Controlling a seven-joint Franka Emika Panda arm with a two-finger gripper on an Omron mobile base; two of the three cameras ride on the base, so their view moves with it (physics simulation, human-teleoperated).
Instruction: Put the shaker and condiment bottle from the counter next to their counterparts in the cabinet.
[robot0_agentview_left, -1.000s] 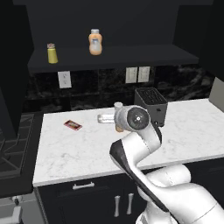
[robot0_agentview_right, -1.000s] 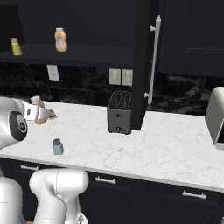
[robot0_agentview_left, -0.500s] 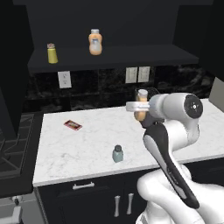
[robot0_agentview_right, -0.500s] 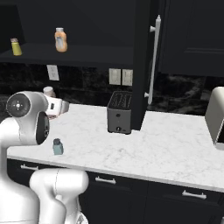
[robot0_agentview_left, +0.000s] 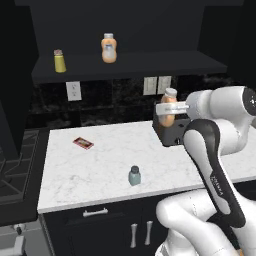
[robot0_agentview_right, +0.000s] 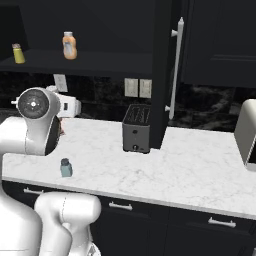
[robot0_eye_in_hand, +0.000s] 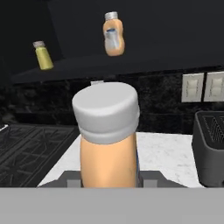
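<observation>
Dark kitchen interior: a black marbled backsplash (robot0_agentview_left: 115, 102) carries white wall outlets (robot0_agentview_left: 73, 90), above dark lower drawers (robot0_agentview_right: 150, 220) with pale handles. A black toaster (robot0_agentview_right: 136, 128) stands on the white marble counter (robot0_agentview_right: 200, 165) beside a tall black cabinet door (robot0_agentview_right: 162, 65) with a long pale handle. A black stovetop (robot0_agentview_left: 17, 160) adjoins the counter's left end.

Counts: two orange bottles, two shakers, one toaster, one small red item, three wall plates.

Orange bottles number two: the condiment bottle (robot0_agentview_left: 168, 107) with the dull beige-grey cap, up in the air above the counter (robot0_agentview_left: 100, 165), and the orange bottle with a white cap and label (robot0_agentview_left: 108, 48) on the cabinet (robot0_agentview_left: 130, 65) shelf. Shakers number two: the pale blue-grey shaker (robot0_agentview_left: 134, 176) on the counter and the yellow shaker (robot0_agentview_left: 59, 61) on the shelf. One dark toaster (robot0_agentview_right: 136, 128) stands on the counter, and one small flat red item (robot0_agentview_left: 83, 143) lies there. Three pale wall plates show in the left base view: one single (robot0_agentview_left: 73, 90) and a pair (robot0_agentview_left: 156, 85).
</observation>
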